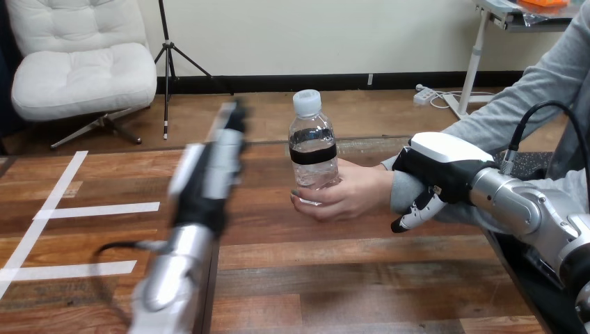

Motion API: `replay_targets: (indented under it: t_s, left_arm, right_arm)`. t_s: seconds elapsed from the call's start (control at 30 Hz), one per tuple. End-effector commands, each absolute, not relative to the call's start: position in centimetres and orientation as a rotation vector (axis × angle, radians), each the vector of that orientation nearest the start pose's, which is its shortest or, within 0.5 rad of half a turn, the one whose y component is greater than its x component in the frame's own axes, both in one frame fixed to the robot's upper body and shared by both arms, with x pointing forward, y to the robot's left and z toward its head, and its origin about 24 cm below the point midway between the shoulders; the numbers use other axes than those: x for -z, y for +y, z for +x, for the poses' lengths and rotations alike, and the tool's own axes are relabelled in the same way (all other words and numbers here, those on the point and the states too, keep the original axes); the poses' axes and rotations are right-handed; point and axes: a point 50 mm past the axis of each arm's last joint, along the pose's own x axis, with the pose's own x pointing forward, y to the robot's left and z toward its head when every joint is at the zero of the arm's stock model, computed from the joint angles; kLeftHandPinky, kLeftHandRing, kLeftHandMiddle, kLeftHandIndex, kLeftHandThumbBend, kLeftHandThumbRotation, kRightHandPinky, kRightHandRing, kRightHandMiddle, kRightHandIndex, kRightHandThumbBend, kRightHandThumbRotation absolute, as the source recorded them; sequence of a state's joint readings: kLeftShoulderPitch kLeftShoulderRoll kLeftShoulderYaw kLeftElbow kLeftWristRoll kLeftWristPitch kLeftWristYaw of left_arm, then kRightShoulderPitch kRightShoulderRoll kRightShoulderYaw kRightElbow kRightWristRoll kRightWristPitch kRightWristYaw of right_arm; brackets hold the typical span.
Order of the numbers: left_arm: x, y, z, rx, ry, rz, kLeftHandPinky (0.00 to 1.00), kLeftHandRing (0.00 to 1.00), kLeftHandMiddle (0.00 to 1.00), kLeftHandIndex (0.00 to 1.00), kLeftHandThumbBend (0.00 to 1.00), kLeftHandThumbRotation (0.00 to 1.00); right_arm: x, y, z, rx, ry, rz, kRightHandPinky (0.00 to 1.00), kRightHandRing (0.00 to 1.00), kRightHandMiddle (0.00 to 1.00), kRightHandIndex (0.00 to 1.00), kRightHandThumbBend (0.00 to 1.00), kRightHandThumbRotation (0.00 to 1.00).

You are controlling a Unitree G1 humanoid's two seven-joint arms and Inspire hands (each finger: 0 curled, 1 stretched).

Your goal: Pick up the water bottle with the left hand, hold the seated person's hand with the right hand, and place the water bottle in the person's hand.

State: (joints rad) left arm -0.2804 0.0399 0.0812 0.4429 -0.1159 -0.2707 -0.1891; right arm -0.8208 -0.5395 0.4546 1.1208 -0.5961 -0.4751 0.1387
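Most likely a robotics lab or test set-up. The wooden bench (348, 278) is marked out with strips of white tape (104, 209) to the left of the robot's left hand (209, 170). A person's hand (351, 195) shares the bench on that hand's right.

Your view comes from the camera on the robot's head, which faces forward and tilts down across the wooden table (362, 278). You sit close behind the arms. The left arm (174, 278) rises from the bottom edge at your left, and the right arm (529, 209) enters at the lower right. The water bottle (313, 149) stands near the middle of your view, toward the table's far edge. The person's hand (348, 195) reaches it from your right.
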Motion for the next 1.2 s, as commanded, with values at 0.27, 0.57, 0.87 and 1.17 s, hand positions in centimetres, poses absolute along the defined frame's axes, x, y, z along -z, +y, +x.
replay_targets:
  t_s: [0.27,0.57,0.87,1.17]
  left_arm:
    - [-5.7,19.0,29.3,0.043,-0.193,-0.063,1.00,1.00,1.00,1.00,1.00,1.00]
    - [-5.9,19.5,28.5,0.023,-0.211,-0.091,1.00,1.00,1.00,1.00,0.95,1.00]
    - [-5.8,19.8,27.7,0.018,-0.203,-0.088,1.00,1.00,1.00,1.00,0.92,1.00]
    - [-5.6,20.0,27.2,0.013,-0.193,-0.080,1.00,1.00,1.00,1.00,0.93,1.00]
  right_arm:
    - [-9.9,-19.3,37.8,-0.509,-0.068,-1.281,0.58,0.65,0.67,0.66,0.85,0.35]
    - [-9.8,-19.5,37.7,-0.509,-0.067,-1.305,0.65,0.74,0.76,0.75,0.93,0.53]
    - [-9.8,-19.7,37.6,-0.510,-0.067,-1.311,0.65,0.76,0.78,0.77,0.94,0.70]
    - [-9.9,-19.9,37.5,-0.505,-0.077,-1.317,0.66,0.77,0.79,0.78,0.93,0.84]
